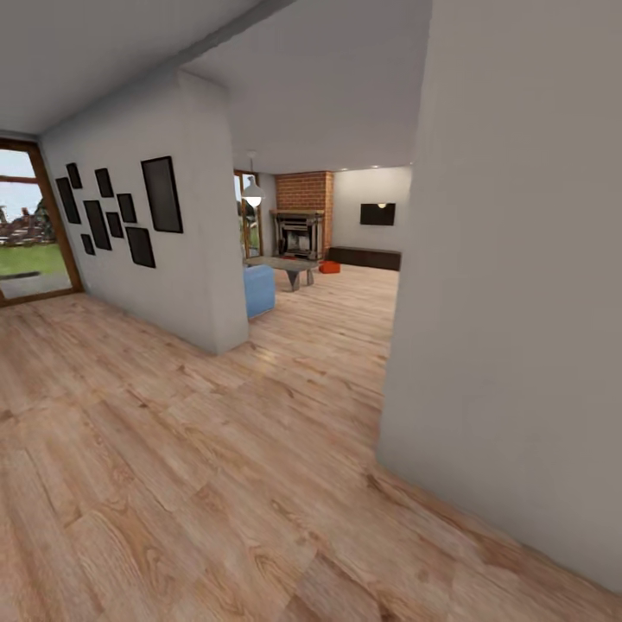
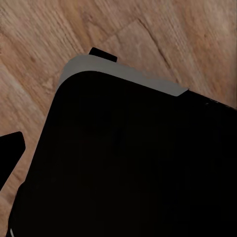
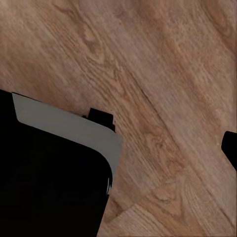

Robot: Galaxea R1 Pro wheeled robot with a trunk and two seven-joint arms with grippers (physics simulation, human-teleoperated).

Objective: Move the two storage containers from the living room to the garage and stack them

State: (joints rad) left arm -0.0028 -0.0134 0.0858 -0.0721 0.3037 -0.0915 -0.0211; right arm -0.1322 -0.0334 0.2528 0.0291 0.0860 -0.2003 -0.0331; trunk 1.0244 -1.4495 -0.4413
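Note:
Far down the room, one small orange-red storage container (image 1: 329,267) sits on the light wood floor of the living room, beside the brick fireplace (image 1: 301,226). It is too distant to show whether a second one lies next to it. In the left wrist view, a dark fingertip (image 2: 10,154) of my left gripper (image 2: 118,158) shows at the frame's edge, with nothing held. One dark fingertip (image 3: 230,147) of my right gripper (image 3: 118,148) also shows at the edge of the right wrist view. Both wrist views look down on my black base (image 2: 133,168) over the planks.
I stand in a hallway on wood planks (image 1: 199,466). A grey wall (image 1: 518,302) stands close on my right. A partition wall with black frames (image 1: 147,250) is on the left. Between them an opening leads past a blue sofa (image 1: 258,289) and a low table (image 1: 289,268). A glass door (image 1: 30,225) is at far left.

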